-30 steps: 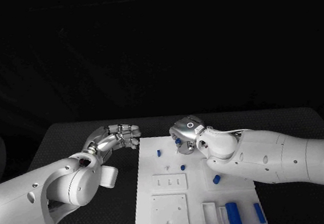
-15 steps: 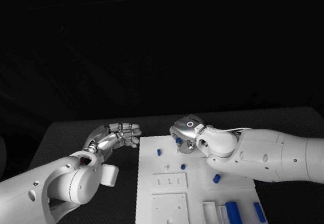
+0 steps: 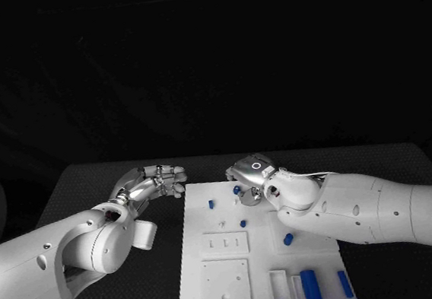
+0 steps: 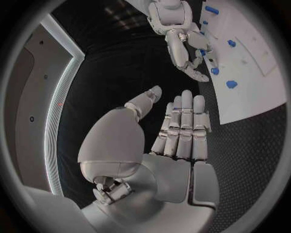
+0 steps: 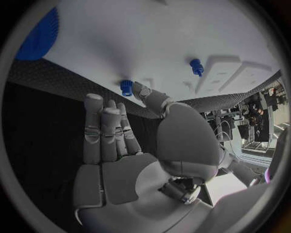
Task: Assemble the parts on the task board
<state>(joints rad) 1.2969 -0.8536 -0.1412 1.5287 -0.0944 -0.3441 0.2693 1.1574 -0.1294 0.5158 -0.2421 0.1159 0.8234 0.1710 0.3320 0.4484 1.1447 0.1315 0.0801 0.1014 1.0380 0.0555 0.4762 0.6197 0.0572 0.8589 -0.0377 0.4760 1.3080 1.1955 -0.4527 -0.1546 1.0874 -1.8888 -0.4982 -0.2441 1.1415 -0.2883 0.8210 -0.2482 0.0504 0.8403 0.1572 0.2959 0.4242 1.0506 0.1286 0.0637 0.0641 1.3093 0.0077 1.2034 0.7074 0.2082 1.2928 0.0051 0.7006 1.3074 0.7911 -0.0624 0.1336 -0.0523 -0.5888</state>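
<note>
Both hands empty at the board's far end.
Left hand point(image 3: 155, 182) at 10 o'clock off board point(image 3: 219, 272), fingers straight, together; right hand point(image 3: 252, 178) over far edge beside a blue part point(image 3: 237, 190), fingers open.

- The left silver hand point(image 3: 155, 183) hangs over bare black table point(image 3: 89, 189) just off the far left corner of the white rectangular task board point(image 3: 259, 266), touching nothing; its fingers point(image 4: 182, 127) lie straight and together.
- The right silver hand point(image 3: 248, 179) crowds the board's far end, beside small blue upright pegs point(image 3: 211, 204).
- Mid-board, two more blue pegs point(image 3: 243, 223) stand apart with bare white between them.
- At the near right corner, larger blue cylinders point(image 3: 311, 286) and raised white blocks point(image 3: 280, 286) fill the surface.
</note>
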